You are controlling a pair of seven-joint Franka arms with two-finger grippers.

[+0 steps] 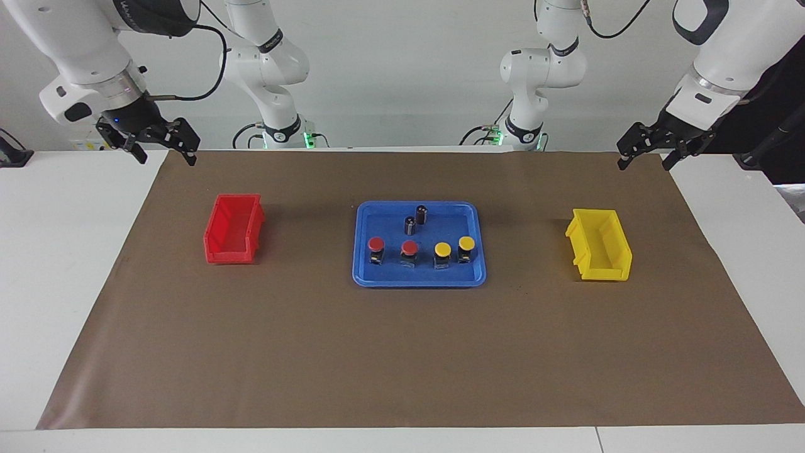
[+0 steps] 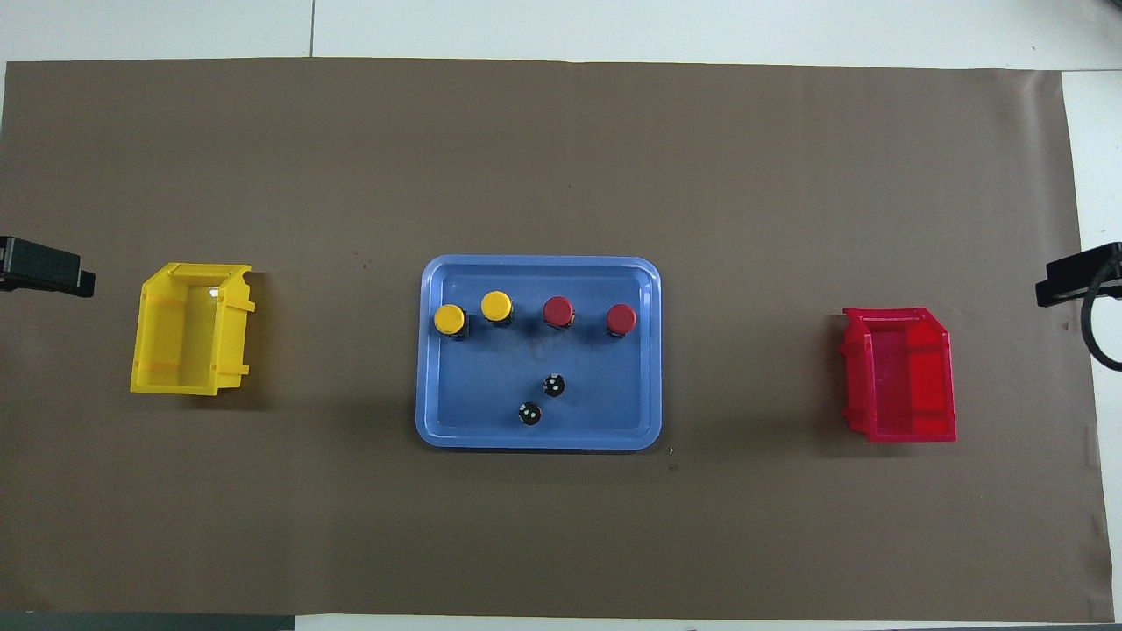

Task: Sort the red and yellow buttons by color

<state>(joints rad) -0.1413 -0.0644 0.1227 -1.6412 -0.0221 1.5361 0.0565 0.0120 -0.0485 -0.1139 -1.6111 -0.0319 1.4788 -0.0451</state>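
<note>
Blue plastic tray [image 1: 361, 251] sits mid brown mat [image 1: 402, 352] on the white tabletop [image 1: 63, 251], holding four push-buttons in a row: two red domed-cap buttons [image 1: 376, 250] [image 1: 409, 253] toward the right arm's end, two yellow domed-cap buttons [image 1: 443, 255] [image 1: 466, 249] toward the left arm's (two small dark cylinders [image 1: 421, 214] [image 1: 410, 224] stand nearer the robots). Red plastic bin [image 1: 234, 229] lies toward the right arm's end, yellow plastic bin [image 1: 599, 245] toward the left's. Right gripper [image 1: 162, 154] hangs by the middle of its mat side edge, left gripper [image 1: 643, 157] by its own, both waiting, jaws spread and empty.
</note>
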